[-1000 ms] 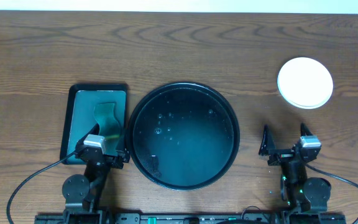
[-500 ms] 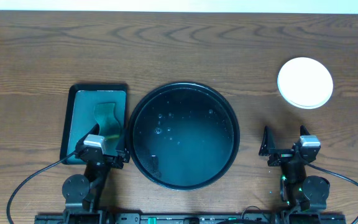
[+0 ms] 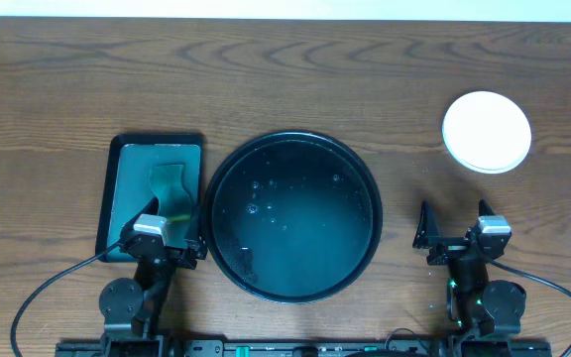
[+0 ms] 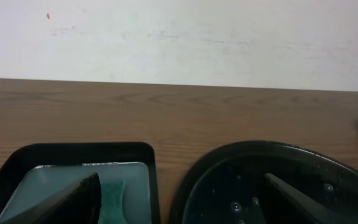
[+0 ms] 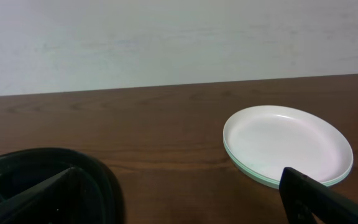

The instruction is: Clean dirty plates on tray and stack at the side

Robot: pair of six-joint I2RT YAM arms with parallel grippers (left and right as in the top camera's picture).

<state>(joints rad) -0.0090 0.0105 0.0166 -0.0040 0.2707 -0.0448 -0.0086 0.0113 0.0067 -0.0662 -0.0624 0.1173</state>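
Plates (image 3: 487,132), small and round, white on top w/ a mint-green edge showing beneath (image 5: 288,143): stacked on bare wood at the far right, well apart from both grippers. The no. of plates in the stack cannot be told.

(a) Left gripper (image 3: 171,213), black, two-finger: jaws spread wide, nothing betw. them. It sits at the near-left of the table. In the left wrist view one finger (image 4: 61,199) lies over the rectangular tray and the other over the left part of the round tray.

(b) Right gripper (image 3: 453,208), same type: jaws spread wide and empty. It is over bare wood to the right of the round tray and on the near side of the plates.

(c) Round tray (image 3: 315,248), large, black, raised rim: centre of the table, betw. the two grippers. It is wet, w/ scattered droplets, and holds no plate.

(d) Rectangular tray (image 3: 107,198), smaller, black, pale wet floor: just left of the round tray, the rims nearly touching. A green sponge (image 3: 170,188) lies in it, partly under the left gripper.

(e) Table (image 3: 285,79), dark brown wood grain. Black cables (image 3: 57,283) loop out from both arm bases at the near edge. A pale wall (image 4: 179,37) stands behind.
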